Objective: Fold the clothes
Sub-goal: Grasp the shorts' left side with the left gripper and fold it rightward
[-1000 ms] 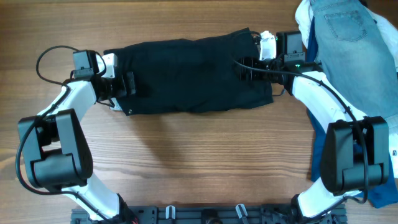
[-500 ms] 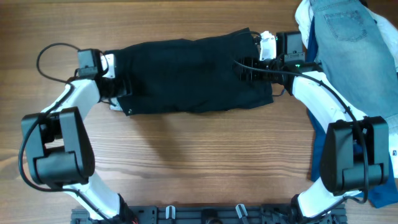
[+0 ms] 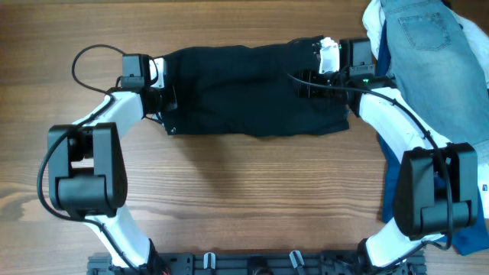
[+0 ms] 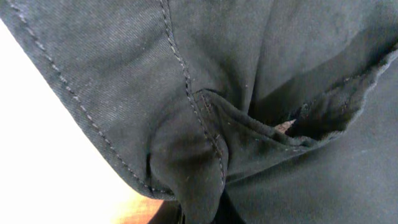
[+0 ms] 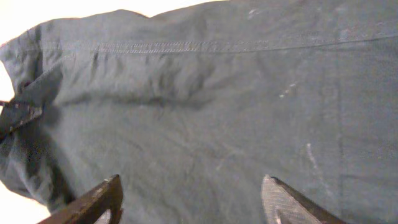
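Observation:
The clothes, a pair of black shorts [image 3: 244, 88], lie spread lengthwise across the far middle of the table. My left gripper [image 3: 170, 105] is at their left end, shut on a bunched fold of the black cloth [image 4: 193, 168], which fills the left wrist view; there my fingertips are mostly hidden behind that fold. My right gripper [image 3: 306, 85] hovers over the right end of the shorts. In the right wrist view its fingertips [image 5: 111, 188] stand wide apart, the gripper [image 5: 193, 190] open just above flat stitched fabric [image 5: 217, 106].
A light-blue denim garment [image 3: 424, 38] is heaped at the back right, over white cloth [image 3: 372, 23]. More blue fabric [image 3: 467, 233] lies by the right arm's base. Bare wooden tabletop [image 3: 244, 191] stretches in front of the shorts.
My left gripper has shut on the shorts' left edge and moved right, dragging that end inward. The right gripper's fingers have narrowed a little; that arm stayed in place.

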### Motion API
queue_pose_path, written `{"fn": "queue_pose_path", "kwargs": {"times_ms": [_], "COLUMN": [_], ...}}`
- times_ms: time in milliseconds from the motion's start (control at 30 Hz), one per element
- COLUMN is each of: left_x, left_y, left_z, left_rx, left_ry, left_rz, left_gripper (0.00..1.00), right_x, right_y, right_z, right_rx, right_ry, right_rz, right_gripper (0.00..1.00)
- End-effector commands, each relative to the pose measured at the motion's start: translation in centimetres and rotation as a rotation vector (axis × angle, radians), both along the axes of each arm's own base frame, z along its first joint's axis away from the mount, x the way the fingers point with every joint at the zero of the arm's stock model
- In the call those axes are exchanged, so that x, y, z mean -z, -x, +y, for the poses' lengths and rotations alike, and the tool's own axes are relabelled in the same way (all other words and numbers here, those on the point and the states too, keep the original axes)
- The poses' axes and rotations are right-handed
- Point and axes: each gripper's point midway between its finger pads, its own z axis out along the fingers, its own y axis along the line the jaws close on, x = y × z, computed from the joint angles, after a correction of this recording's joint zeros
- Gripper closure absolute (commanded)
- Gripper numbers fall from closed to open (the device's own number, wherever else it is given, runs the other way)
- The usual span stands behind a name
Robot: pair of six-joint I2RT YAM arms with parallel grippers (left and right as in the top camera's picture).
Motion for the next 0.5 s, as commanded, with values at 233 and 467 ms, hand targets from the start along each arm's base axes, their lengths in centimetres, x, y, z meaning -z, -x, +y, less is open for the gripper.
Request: {"fn": "queue_pose_path", "kwargs": {"times_ms": [233,467], "left_x": [-17.1,-20.7], "left_y": [4.6,5.2], "left_z": [5.8,4.6], "left_rx": [-0.181,-0.144], "left_ry": [-0.021,0.021], "left_rz": [-0.228,-0.306], "left_gripper": [0.96,0.96], "right_x": [-1.8,0.5], "right_y": [-0.5,0.9], "right_z": [1.4,4.0], "right_rx": [-0.015,-0.099], "right_ry": [-0.094,-0.145], "right_rz": [-0.03,0.046], "right_gripper": [0.64,0.96]}}
